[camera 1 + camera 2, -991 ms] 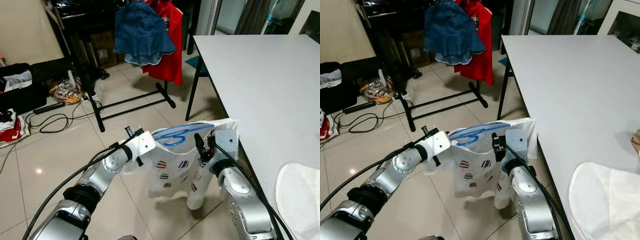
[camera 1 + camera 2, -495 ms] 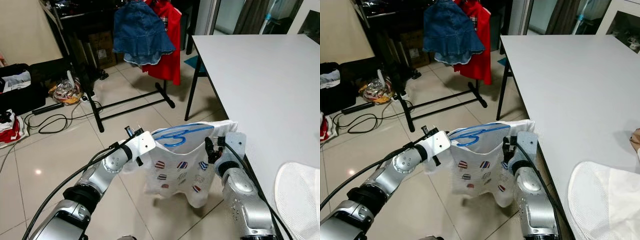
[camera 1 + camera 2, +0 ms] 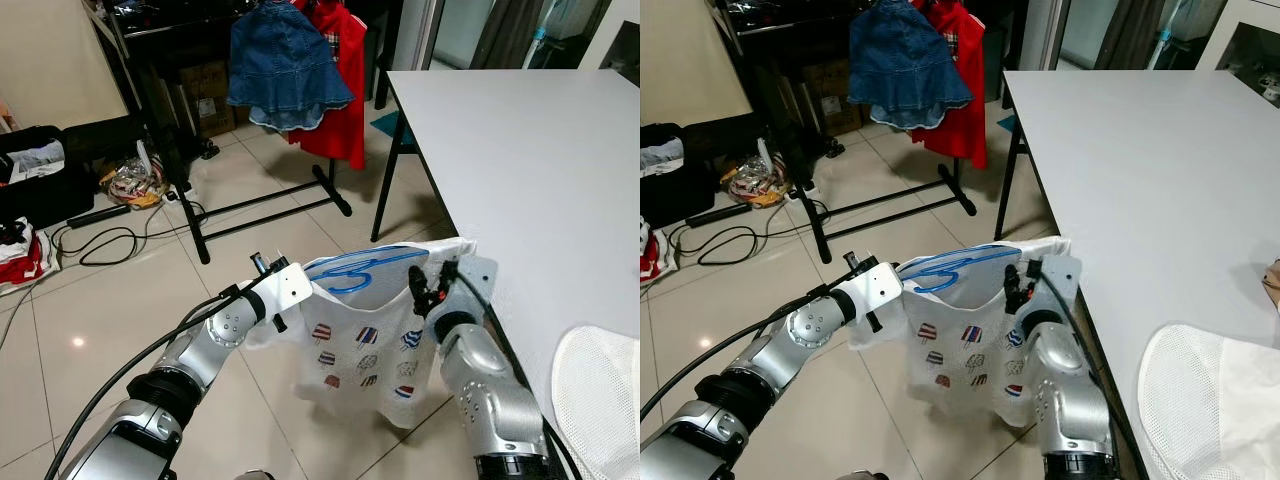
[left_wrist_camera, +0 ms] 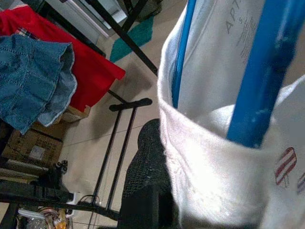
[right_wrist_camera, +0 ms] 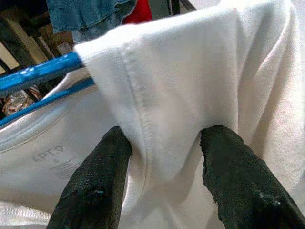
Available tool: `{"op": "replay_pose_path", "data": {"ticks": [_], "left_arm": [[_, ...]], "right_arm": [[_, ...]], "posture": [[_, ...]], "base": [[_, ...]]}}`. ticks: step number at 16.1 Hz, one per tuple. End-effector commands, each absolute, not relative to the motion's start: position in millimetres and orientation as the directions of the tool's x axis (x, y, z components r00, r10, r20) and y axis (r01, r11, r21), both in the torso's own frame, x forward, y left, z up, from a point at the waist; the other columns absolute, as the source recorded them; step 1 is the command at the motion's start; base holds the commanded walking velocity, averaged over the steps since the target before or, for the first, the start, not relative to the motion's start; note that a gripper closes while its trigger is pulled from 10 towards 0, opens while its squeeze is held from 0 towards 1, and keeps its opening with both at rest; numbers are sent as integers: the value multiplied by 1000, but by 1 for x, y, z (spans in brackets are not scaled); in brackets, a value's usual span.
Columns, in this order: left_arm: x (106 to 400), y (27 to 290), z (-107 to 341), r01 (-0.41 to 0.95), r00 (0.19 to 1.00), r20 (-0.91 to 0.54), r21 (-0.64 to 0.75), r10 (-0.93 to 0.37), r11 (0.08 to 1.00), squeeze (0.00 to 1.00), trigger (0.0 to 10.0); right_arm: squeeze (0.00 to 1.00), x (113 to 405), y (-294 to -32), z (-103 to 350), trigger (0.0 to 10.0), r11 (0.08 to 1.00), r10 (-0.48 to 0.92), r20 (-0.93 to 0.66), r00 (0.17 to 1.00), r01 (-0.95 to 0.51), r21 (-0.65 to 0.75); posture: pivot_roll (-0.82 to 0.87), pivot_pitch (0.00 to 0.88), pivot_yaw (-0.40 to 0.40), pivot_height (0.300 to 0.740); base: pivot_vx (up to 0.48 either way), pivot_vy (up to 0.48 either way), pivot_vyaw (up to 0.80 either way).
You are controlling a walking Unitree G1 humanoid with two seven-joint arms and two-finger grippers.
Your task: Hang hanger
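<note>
Hanging between the two grippers: one white shirt [image 3: 365,340], printed with small red and blue motifs, spread low over the tiled floor [image 3: 120,300] just beside the near corner of the grey table [image 3: 540,160].
Blue hanger [image 3: 355,268]: threaded through the shirt's neck opening, lying roughly level across the top of the garment.
Left gripper [image 3: 300,292]: at the shirt's shoulder on the side away from the table; in the left wrist view one black finger [image 4: 147,191] presses against the folded white hem with a blue hanger bar [image 4: 259,71] crossing it. Clenched on the shirt shoulder.
Right gripper [image 5: 159,157]: at the shirt's other shoulder, close to the table edge; two black fingers [image 5: 95,186] stand open with a fold of white cloth between them, the hanger's blue bar running off to one side. Open at the shirt.
Clothes rack [image 3: 250,205]: black, standing to the left of the table's far leg, carrying a blue denim garment [image 3: 285,65] and a red garment [image 3: 335,90].
Black cables [image 3: 110,240] and bags [image 3: 45,170]: on the floor, farther from the table than the rack.
White mesh item [image 3: 600,400]: on the near part of the table.
</note>
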State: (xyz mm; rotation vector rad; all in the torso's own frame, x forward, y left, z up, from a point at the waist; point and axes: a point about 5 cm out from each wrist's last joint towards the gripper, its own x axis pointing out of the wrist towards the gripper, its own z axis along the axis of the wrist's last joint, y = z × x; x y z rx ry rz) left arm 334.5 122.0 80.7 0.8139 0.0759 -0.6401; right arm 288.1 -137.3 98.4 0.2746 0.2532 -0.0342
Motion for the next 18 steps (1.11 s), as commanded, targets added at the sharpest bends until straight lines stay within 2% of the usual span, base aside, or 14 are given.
{"op": "replay_pose_path", "data": {"ticks": [1, 6, 8, 13, 14, 15, 16, 18], "left_arm": [[335, 121, 84, 549, 813, -283, 665, -509, 506, 0, 10000], [334, 119, 84, 554, 809, -286, 663, -514, 503, 0, 10000], [334, 115, 84, 560, 803, -285, 659, -523, 502, 0, 10000], [333, 112, 84, 562, 800, -280, 659, -531, 499, 0, 10000], [331, 110, 83, 567, 796, -280, 656, -536, 499, 0, 10000], [330, 109, 82, 569, 795, -281, 654, -538, 499, 0, 10000], [330, 109, 81, 570, 794, -281, 653, -539, 499, 0, 10000], [329, 108, 80, 574, 791, -284, 650, -542, 498, 0, 10000]], "right_arm": [[0, 287, -138, 105, 10000, 958, 14, -241, 971, 56, 283], [0, 283, -142, 103, 10000, 955, 20, -252, 968, 56, 290], [0, 292, -126, 94, 10000, 965, 51, -276, 960, 23, 260], [0, 305, -126, 91, 10000, 967, 30, -286, 958, 44, 249], [0, 307, -131, 93, 824, 969, -1, -269, 963, 68, 239], [0, 307, -134, 94, 824, 969, -13, -262, 965, 77, 235], [0, 308, -135, 94, 0, 969, -21, -257, 966, 83, 232], [0, 306, -140, 96, 0, 973, -55, -219, 974, 101, 206]], "posture": [[55, 68, 42, 740], [46, 75, 48, 740], [41, 75, 48, 740], [56, 75, 43, 740], [56, 75, 41, 740], [56, 75, 42, 740], [56, 75, 42, 740], [52, 74, 39, 740]], "base": [[0, 0, 0], [0, 0, 0], [0, 0, 0], [0, 0, 0], [0, 0, 0], [0, 0, 0], [0, 0, 0], [0, 0, 0]]}}
